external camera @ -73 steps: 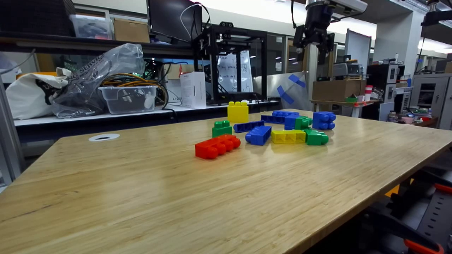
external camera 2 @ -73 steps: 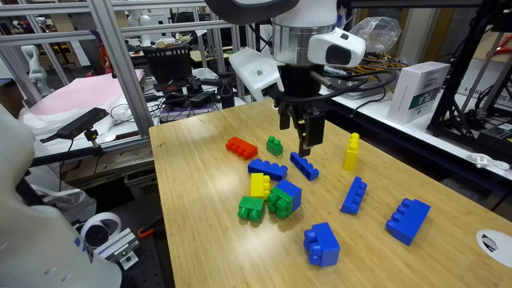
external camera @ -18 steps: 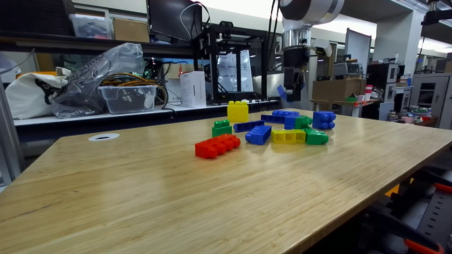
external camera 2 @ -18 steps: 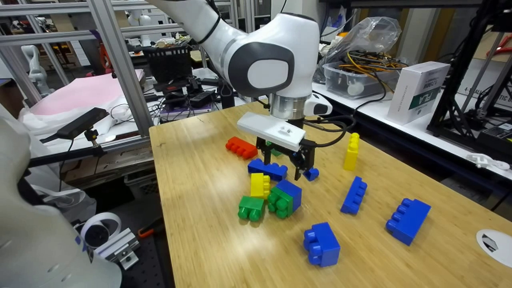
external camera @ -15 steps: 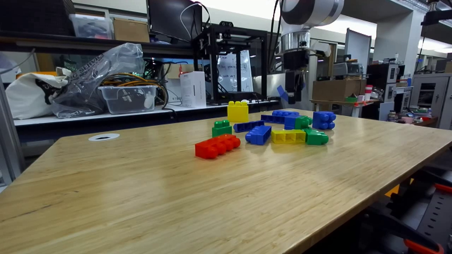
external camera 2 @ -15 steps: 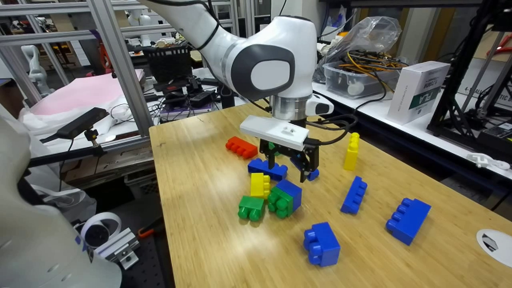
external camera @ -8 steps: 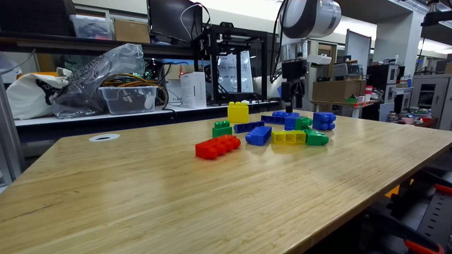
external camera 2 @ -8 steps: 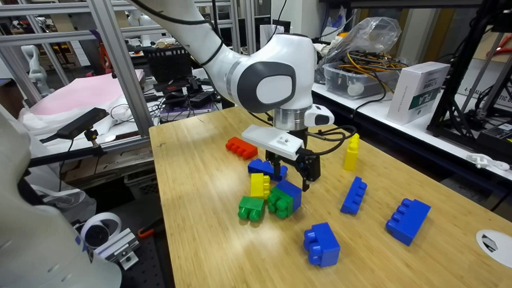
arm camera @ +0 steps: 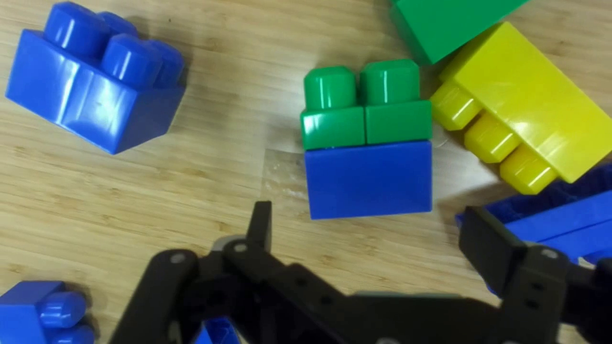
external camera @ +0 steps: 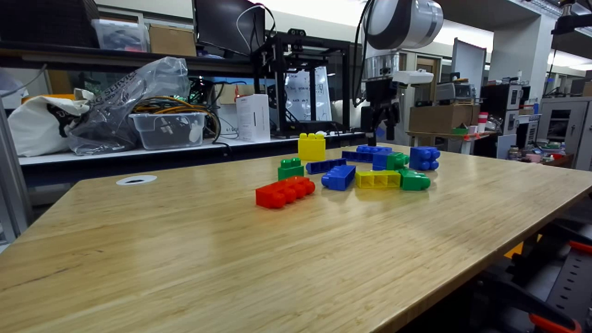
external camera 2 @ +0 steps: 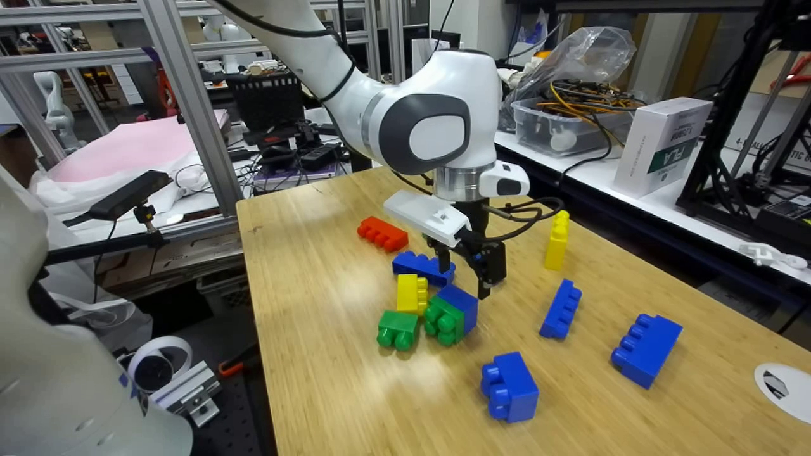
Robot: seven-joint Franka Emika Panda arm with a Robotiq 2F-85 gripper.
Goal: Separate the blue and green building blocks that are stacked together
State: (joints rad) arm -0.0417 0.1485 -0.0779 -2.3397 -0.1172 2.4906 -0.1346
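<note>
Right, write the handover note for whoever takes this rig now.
Jaws: open, holding nothing, above the table, near the pair but not around it.
Bricks: the blue brick and green brick lie joined, studs pointing sideways; a yellow brick is close beside them.
Done: no separation so far.
Left: grip one of the two, pull them apart, set them down separately.

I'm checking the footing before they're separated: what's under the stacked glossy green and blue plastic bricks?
Pale wooden tabletop shows around the green brick and blue brick, apparently with clear film beside the blue one. The spot directly beneath is covered; film there can't be confirmed.
</note>
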